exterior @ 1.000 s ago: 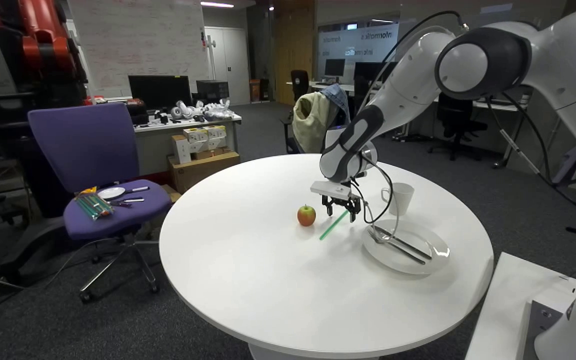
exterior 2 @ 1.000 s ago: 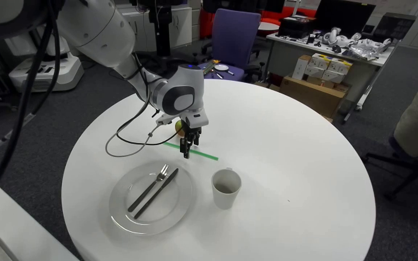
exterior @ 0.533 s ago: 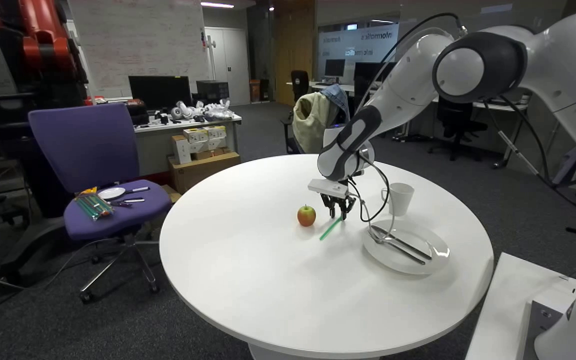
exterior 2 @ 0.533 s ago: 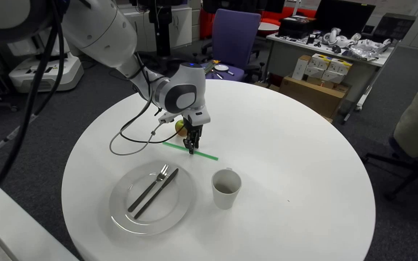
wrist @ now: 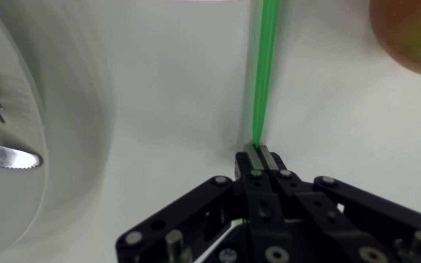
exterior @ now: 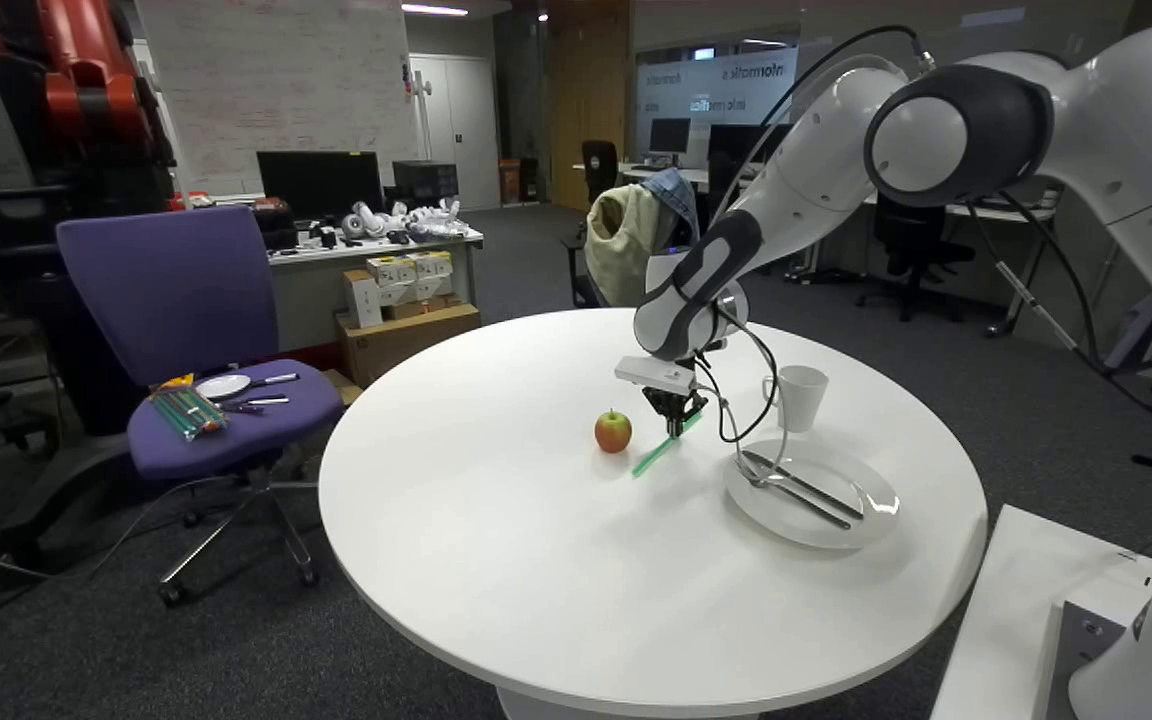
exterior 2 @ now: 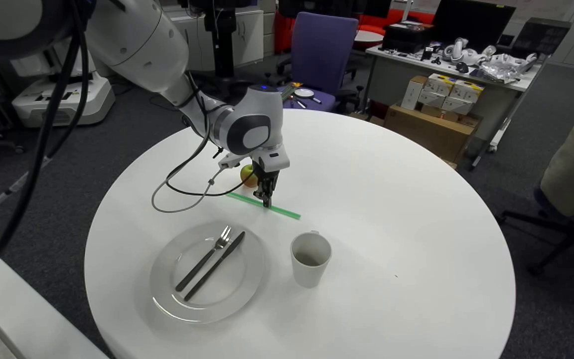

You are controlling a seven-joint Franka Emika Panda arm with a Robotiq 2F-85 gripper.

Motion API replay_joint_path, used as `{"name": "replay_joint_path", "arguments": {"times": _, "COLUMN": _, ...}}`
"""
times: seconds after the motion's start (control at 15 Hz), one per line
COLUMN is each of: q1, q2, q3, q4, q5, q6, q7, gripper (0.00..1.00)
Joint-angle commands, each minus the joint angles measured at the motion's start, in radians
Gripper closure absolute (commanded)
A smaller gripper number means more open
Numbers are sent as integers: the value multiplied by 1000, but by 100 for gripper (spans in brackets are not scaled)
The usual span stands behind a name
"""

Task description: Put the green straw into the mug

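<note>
In the wrist view the bright green straw [wrist: 265, 65] runs down from the top edge and is pinched between the tips of my gripper [wrist: 256, 147], which is shut on it. Both exterior views show the straw [exterior: 652, 458] [exterior 2: 286, 213] held around its middle, lying nearly level at or just above the table, with an end sticking out on either side of the gripper [exterior: 675, 433] [exterior 2: 267, 204]. The white mug [exterior 2: 309, 271] stands upright, its opening facing up with nothing in it, a short way from the straw. Its handle shows in an exterior view of the mug [exterior: 804, 400].
A red-green apple [exterior: 613, 432] sits close beside the gripper, and the apple [wrist: 411, 36] fills the wrist view's upper right corner. A white plate [exterior 2: 165, 294] bearing a fork [exterior 2: 202, 263] and a knife [exterior 2: 217, 264] lies near the mug. A cable loop [exterior 2: 177, 212] hangs from the arm.
My gripper came down over the straw's middle, and its fingers went from wide apart to pinched on it. The straw shifted slightly as they met. Mug, plate and apple stayed put.
</note>
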Motion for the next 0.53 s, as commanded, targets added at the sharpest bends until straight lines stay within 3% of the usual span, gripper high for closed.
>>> {"name": "replay_joint_path", "arguments": {"times": 0.0, "q1": -11, "q2": 5, "q3": -2, "q4": 25, "q5": 37, "q6": -18, "q7": -25, "gripper": 100}}
{"name": "replay_joint_path", "arguments": {"times": 0.2, "q1": -42, "q2": -24, "q3": 19, "q4": 11, "q5": 84, "q6": -21, "q7": -49, "gripper": 100}}
{"name": "replay_joint_path", "arguments": {"times": 0.47, "q1": -124, "q2": -61, "q3": 71, "q4": 6, "q5": 227, "q6": -68, "q7": -122, "gripper": 100}}
